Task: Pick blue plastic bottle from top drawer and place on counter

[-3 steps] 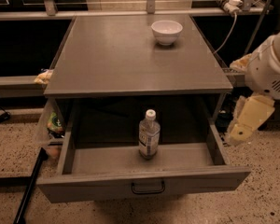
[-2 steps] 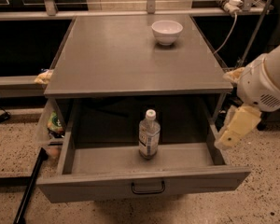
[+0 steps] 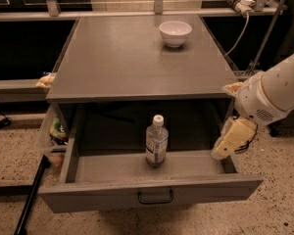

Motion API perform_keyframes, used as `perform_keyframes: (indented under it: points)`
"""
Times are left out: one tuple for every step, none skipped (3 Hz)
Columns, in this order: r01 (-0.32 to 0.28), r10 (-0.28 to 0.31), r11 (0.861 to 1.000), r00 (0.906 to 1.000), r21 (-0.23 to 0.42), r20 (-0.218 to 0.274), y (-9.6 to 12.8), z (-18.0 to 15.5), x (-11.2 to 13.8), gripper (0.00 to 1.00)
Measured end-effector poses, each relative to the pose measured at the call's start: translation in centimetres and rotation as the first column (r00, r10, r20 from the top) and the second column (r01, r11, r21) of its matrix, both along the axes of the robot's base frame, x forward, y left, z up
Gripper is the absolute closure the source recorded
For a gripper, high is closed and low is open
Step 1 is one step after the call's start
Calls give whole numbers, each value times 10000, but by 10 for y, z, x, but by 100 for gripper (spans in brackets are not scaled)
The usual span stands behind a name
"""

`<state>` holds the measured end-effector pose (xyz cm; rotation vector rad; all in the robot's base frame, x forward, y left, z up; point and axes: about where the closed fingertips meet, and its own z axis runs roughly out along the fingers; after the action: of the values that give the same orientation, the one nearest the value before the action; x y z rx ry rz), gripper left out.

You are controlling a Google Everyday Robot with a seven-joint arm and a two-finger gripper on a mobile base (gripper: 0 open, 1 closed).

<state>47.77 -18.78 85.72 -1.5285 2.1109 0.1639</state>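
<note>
The blue plastic bottle (image 3: 157, 141) stands upright in the middle of the open top drawer (image 3: 152, 192); it is clear with a white cap and a pale label. The drawer is pulled out under the grey counter (image 3: 132, 62). My gripper (image 3: 229, 142) hangs at the end of the white arm over the drawer's right side wall, well to the right of the bottle and not touching it.
A white bowl (image 3: 175, 33) sits at the back right of the counter. Coloured packets (image 3: 56, 131) lie in a bin left of the drawer. A black pole (image 3: 32, 195) leans at the lower left. Cables and a power strip (image 3: 237, 1) are at the back right.
My arm and gripper have moved left and down, from beside the counter's right edge to over the drawer's right wall. The bottle and bowl have not moved.
</note>
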Motion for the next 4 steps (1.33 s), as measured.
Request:
perform_keyframes:
  points:
    - [-537, 537, 9981, 9986, 306, 0, 15, -17, 0, 0]
    - [-1057, 1055, 9921, 9944, 682, 69, 35, -36, 3, 0]
    - [-1312, 1315, 9848, 9913, 1135, 52, 55, -57, 12, 0]
    - [-1421, 1417, 9774, 9898, 1567, 141, 72, -73, 21, 0]
